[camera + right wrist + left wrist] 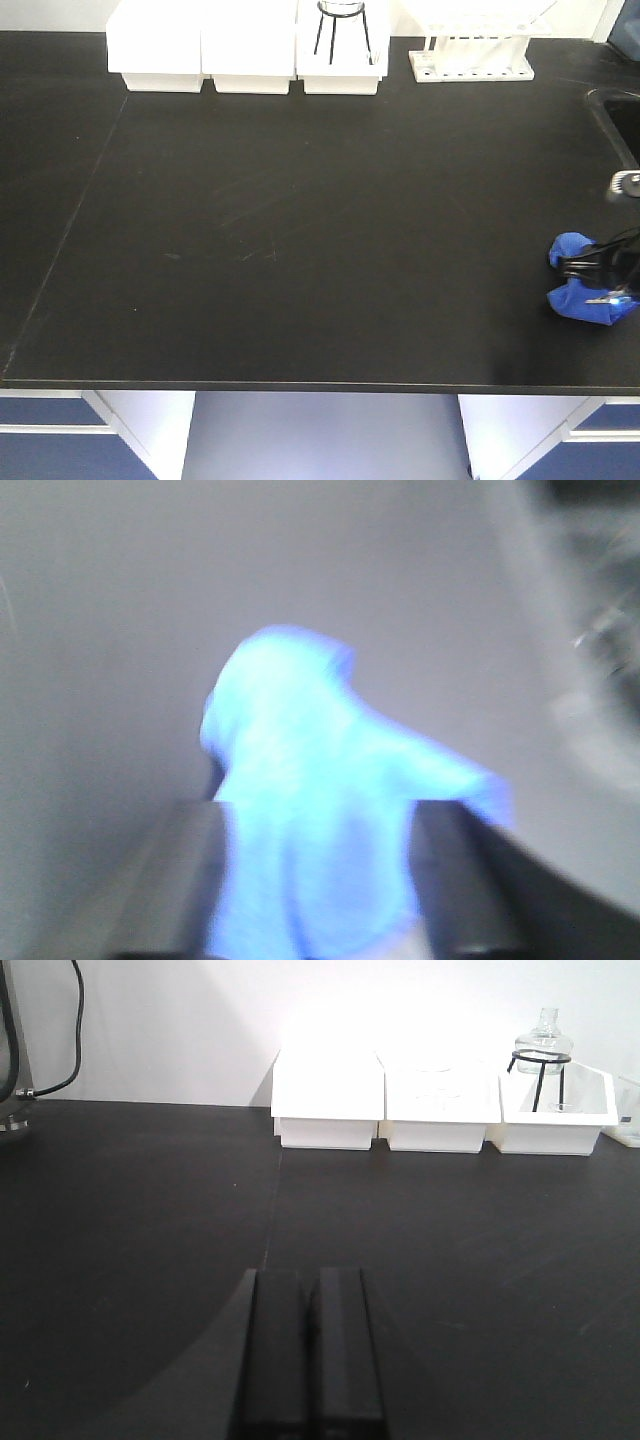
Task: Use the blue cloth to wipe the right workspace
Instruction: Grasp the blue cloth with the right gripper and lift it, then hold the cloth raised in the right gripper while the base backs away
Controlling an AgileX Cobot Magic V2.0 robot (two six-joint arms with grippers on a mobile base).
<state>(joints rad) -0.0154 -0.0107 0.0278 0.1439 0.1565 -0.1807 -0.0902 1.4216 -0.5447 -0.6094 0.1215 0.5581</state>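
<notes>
In the right claw, the blue cloth runs front-to-back.

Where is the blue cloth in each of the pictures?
Front view: the blue cloth is at the far right edge, below the middle, gripped by the right end effector.
Left wrist view: it is not in this picture.
Right wrist view: it fills the middle and bottom, blurry, between the fingers.
Shared landmark: the white bins at the back show in the front and left wrist views.
</notes>
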